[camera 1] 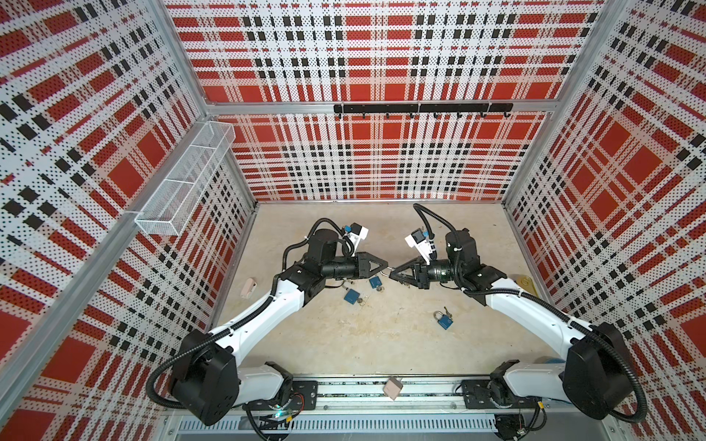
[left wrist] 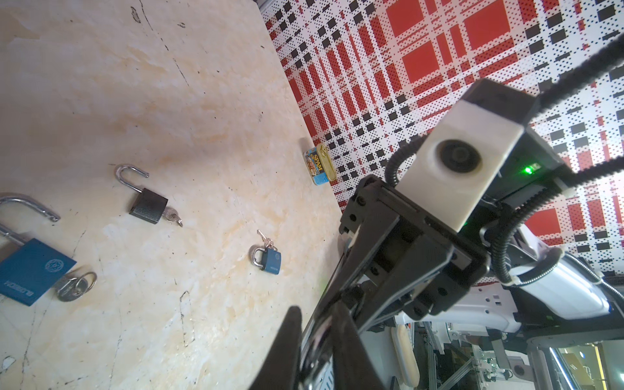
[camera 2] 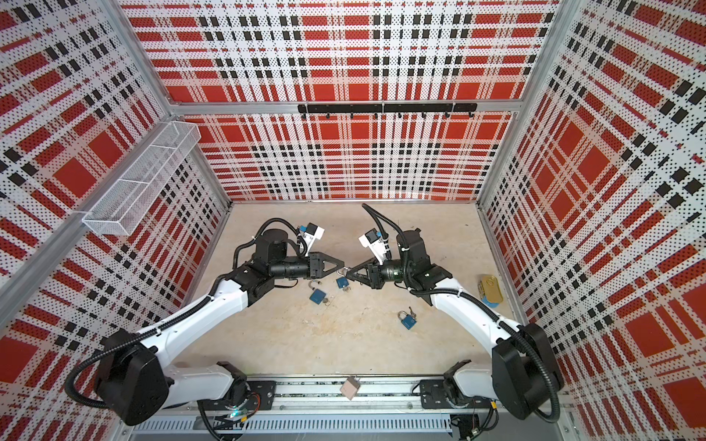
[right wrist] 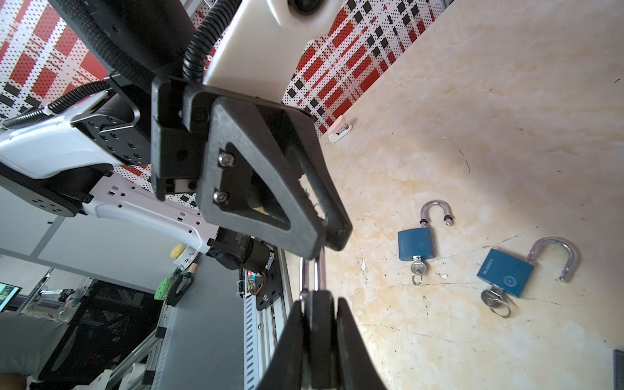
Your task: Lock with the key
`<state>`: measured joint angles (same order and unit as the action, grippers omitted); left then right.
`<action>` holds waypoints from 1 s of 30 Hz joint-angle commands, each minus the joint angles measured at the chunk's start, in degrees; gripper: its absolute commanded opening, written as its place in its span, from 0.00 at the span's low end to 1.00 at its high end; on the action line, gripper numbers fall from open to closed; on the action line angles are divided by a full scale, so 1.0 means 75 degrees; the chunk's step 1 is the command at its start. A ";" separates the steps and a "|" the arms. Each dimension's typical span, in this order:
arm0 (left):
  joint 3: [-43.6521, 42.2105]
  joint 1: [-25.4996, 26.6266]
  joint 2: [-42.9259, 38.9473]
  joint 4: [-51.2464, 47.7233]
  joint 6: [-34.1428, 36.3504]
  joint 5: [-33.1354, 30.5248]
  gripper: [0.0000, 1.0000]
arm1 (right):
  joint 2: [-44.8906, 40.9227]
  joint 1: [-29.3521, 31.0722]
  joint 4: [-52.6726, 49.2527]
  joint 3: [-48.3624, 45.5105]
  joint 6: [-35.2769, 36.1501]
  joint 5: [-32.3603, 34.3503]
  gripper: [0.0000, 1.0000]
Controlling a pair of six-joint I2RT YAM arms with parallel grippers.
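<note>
- You have five padlocks: large open padlock [camera 1: 350, 296], smaller open padlock [camera 1: 376, 282], black open padlock, shut padlock [camera 1: 443, 323], lifted padlock [right wrist: 304, 275]
- You have four sets of keys [right wrist: 417, 268], one in each padlock lying on the desk [camera 1: 382, 351]
- One Spam can [left wrist: 320, 164], one wire basket [camera 1: 183, 179], one hook rail [camera 1: 422, 108]

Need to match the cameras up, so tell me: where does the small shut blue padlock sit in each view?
Top view: shut blue padlock lies on the table, right of centre, apart from the others.
Top view: same spot.
Left wrist: near the picture's middle, keys attached.
Right wrist: not in it.
Shared landmark: smaller open blue padlock, in all four.
</note>
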<state>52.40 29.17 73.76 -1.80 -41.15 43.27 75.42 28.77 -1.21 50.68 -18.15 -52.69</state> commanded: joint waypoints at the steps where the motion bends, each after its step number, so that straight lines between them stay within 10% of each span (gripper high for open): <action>1: -0.0105 -0.0082 -0.0234 0.0169 -0.0060 0.0193 0.21 | 0.0045 0.0001 0.0491 0.0248 -0.0041 -0.0272 0.00; 30: -0.0443 -0.0144 -0.0516 0.0242 -0.0042 0.0407 0.02 | 0.0123 -0.0008 0.1143 0.0311 -0.0851 -0.0982 0.00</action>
<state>50.35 28.34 70.74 -0.21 -42.15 46.30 76.09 28.77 1.39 50.81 -22.76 -57.47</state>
